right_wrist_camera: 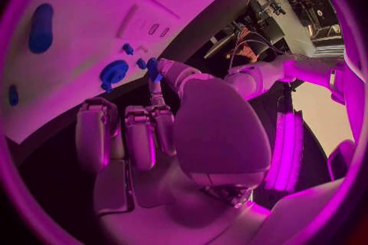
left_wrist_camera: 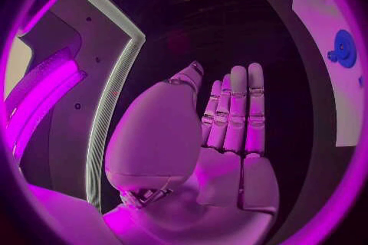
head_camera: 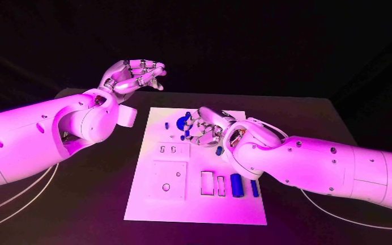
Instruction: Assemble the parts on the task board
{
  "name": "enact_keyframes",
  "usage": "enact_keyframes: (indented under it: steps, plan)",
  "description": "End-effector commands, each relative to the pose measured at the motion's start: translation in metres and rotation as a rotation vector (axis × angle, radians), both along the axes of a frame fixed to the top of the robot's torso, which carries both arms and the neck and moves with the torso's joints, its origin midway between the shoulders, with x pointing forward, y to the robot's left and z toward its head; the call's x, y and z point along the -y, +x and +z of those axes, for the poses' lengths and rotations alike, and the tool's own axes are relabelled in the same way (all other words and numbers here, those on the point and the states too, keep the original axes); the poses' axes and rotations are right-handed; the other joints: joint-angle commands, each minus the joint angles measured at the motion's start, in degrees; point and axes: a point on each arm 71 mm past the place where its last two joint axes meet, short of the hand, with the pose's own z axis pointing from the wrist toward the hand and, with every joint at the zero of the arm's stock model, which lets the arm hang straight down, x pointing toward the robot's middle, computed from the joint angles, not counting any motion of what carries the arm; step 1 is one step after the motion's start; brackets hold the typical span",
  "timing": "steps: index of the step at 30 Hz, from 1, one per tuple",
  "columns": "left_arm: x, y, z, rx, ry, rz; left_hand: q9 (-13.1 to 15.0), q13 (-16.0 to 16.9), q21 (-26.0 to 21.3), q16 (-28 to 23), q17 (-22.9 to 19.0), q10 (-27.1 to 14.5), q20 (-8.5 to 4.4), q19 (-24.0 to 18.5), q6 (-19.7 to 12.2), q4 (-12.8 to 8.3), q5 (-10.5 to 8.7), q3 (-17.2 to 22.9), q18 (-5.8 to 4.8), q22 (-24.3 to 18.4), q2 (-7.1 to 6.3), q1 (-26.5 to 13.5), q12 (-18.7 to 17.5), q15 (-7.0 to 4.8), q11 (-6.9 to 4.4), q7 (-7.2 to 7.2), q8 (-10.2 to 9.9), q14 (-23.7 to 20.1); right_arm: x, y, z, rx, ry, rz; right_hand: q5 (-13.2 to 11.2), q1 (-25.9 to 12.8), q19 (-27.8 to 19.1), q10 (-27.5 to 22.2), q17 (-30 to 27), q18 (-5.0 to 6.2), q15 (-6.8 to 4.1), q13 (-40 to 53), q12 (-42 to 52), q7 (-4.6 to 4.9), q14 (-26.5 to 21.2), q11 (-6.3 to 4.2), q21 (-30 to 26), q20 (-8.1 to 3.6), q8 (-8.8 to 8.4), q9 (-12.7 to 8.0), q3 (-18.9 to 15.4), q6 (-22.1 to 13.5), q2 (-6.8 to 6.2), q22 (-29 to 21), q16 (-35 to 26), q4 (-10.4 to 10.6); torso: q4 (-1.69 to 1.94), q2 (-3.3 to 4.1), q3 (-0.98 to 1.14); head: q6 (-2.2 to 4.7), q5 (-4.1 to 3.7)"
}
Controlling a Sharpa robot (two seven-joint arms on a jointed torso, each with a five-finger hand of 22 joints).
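We take the task board (head_camera: 196, 199) as our landmark: a white plate lying flat on the black surface (head_camera: 90, 199), long side running away from the robot. The left hand (head_camera: 135, 76) is raised beyond the board's far left corner, well apart from it; its fingers are loosely curled in the head view and extended side by side in the left wrist view, and we see nothing in it. The right hand (head_camera: 206, 127) is held over the far half of the board, and in the right wrist view its thumb and a finger (right_wrist_camera: 156, 82) meet on a small blue part (right_wrist_camera: 152, 68). Just beside that, a round blue disc (right_wrist_camera: 113, 71) lies on the board (whether the fingertips touch the board itself, we cannot tell). Near the board's close right edge a blue cylinder (head_camera: 237, 185) lies on the board, with a slimmer blue piece (head_camera: 254, 187) beside it, toward the right rim.
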Motion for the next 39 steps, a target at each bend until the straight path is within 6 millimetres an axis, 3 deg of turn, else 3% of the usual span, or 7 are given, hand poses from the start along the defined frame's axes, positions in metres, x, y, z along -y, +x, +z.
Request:
enact_keyframes:
  steps: [1,18,39]
  plan:
    - [0.002,0.000,0.000,-0.001,-0.012,-0.012,0.08,0.07,0.27,0.26,-0.09,-0.41,0.05,-0.25,-0.47,-0.09,-0.11,-0.13,0.69,0.06,0.29,-0.07,0.02,0.13,0.08,0.01,-0.21,-0.34,-0.006,-0.003,-0.010,-0.024,-0.078,0.011,0.26,-0.66,0.10,0.73,13.03,-0.79,-0.42,7.91,-0.27,-0.23,5.62,-0.48,-0.05,-0.28,0.29,0.62,0.34,0.05,0.07,7.10,0.09,-0.13,0.03,-0.05,-0.07,-0.16,0.21]
    - [0.003,0.000,0.000,-0.003,-0.013,-0.015,0.08,0.07,0.27,0.26,-0.09,-0.41,0.05,-0.25,-0.47,-0.09,-0.11,-0.13,0.69,0.06,0.29,-0.07,0.02,0.13,0.08,0.01,-0.21,-0.34,-0.020,-0.009,-0.031,-0.022,-0.157,0.003,0.24,-2.10,0.05,0.62,12.86,-0.76,-0.45,7.76,-0.45,-0.26,5.58,-0.50,-0.25,-0.33,0.56,0.87,0.12,-0.24,-0.54,7.03,0.03,0.07,0.05,0.01,0.07,-0.45,0.31]
    - [0.002,0.000,0.000,-0.005,-0.012,-0.014,0.15,0.14,0.35,0.33,-0.10,-0.34,0.06,-0.29,-0.39,-0.05,-0.13,-0.15,0.70,0.10,0.30,-0.07,0.12,0.12,0.06,-0.02,-0.15,-0.34,-0.019,-0.005,-0.040,0.000,-0.187,-0.029,0.19,-2.79,0.09,0.61,12.84,-0.76,-0.50,7.73,-0.51,-0.34,5.57,-0.55,-0.27,-0.36,0.76,1.00,-0.03,-0.25,-0.87,7.05,0.02,0.22,0.00,-0.01,0.04,-0.75,0.44]
